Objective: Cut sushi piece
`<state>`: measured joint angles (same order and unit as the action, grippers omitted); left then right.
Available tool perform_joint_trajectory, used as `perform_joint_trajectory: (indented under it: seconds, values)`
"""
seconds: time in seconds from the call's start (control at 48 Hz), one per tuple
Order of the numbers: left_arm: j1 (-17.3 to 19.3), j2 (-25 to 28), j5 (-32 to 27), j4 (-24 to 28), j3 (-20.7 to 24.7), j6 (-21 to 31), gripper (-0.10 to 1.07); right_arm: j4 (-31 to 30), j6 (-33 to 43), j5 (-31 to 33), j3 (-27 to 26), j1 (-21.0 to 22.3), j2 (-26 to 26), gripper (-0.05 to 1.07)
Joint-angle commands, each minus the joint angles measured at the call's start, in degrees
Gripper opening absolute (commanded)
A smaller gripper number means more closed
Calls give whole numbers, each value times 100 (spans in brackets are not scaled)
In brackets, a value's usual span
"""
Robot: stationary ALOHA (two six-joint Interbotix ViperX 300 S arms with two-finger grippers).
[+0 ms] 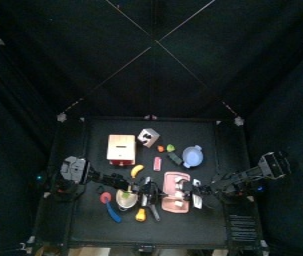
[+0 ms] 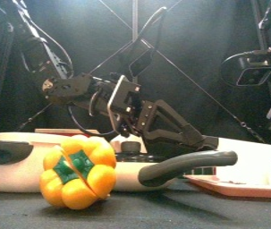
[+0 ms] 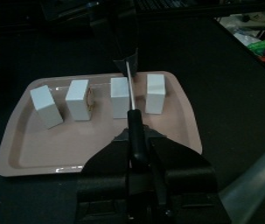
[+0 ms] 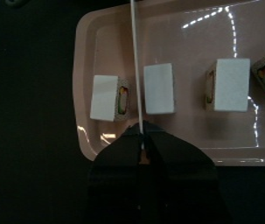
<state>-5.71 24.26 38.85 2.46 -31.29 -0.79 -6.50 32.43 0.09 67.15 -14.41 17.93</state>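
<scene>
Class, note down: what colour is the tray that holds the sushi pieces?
Pale pink. The tray shows best in the left wrist view, under the white sushi pieces.

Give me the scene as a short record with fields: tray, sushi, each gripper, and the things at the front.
tray: pink tray on the black table
sushi: four white sushi pieces in a row on the tray, apart from one another
left gripper: shut on a thin light blade, above the tray, tip near the pieces
right gripper: shut on a thin white tool, above the tray
front: yellow bell pepper before a white pan
</scene>
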Motion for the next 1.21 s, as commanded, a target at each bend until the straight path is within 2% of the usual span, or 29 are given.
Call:
perform_joint_trajectory:
  seconds: [0.0, 0.333, 0.583, 0.958, 1.188]
  values:
    - [-26, -88, 9, -9, 141, -18, 43, 53, -9, -79, -141, -62, 70, 43]
    - [-158, -185, 9, 9, 123, -26, 43, 97, -9, -9, -334, -343, 105, 43]
    - [-158, -264, 9, 0, 123, -26, 43, 9, -18, 272, -413, -308, 176, 43]
    - [-105, -431, 18, 0, 114, -44, 43, -255, -18, 431, -439, -105, 686, 43]
    - [-105, -439, 9, 9, 123, -44, 43, -325, -18, 439, -439, -79, 756, 43]
